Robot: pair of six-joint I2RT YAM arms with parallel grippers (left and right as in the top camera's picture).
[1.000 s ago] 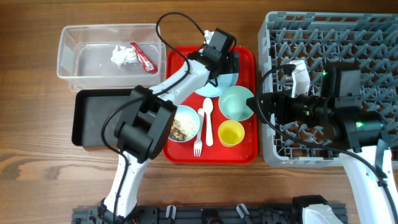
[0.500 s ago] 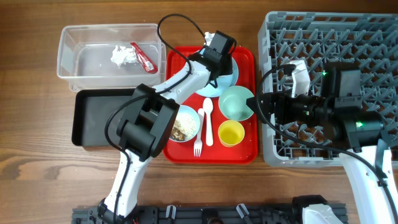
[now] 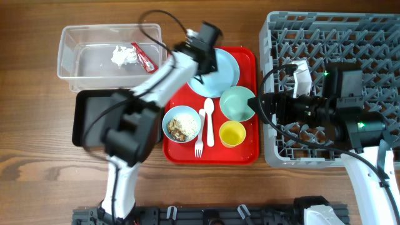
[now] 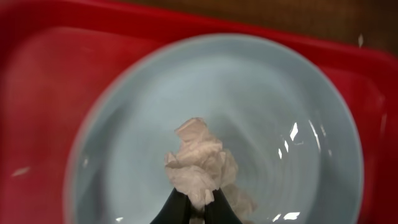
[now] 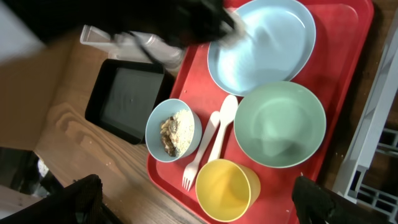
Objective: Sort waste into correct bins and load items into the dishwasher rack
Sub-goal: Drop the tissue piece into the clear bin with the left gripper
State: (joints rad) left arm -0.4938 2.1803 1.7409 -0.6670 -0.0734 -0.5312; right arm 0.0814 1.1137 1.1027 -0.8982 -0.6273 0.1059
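My left gripper [image 4: 198, 208] is shut on a crumpled white tissue [image 4: 199, 163], held just above the pale blue plate [image 4: 280, 112] on the red tray [image 4: 43, 68]. Overhead, the left arm is blurred at the tray's back left corner near the plate [image 3: 220, 72]. My right gripper [image 5: 199, 194] stands open and empty over the rack's left edge, looking down on the yellow cup [image 5: 227, 190], mint bowl [image 5: 280, 124], fork [image 5: 198, 163], spoon [image 5: 222, 124] and the light blue bowl of food scraps [image 5: 174, 132]. The grey dishwasher rack [image 3: 331, 37] fills the right.
The clear tub [image 3: 81, 62] at back left holds another white tissue [image 3: 122, 56] and a red-and-white wrapper [image 3: 144, 57]. The black tray [image 3: 94, 119] lies in front of it, left of the red tray [image 3: 247, 153].
My left gripper has closed on the tissue on the plate and swung left and up with it. The right arm has stayed still.
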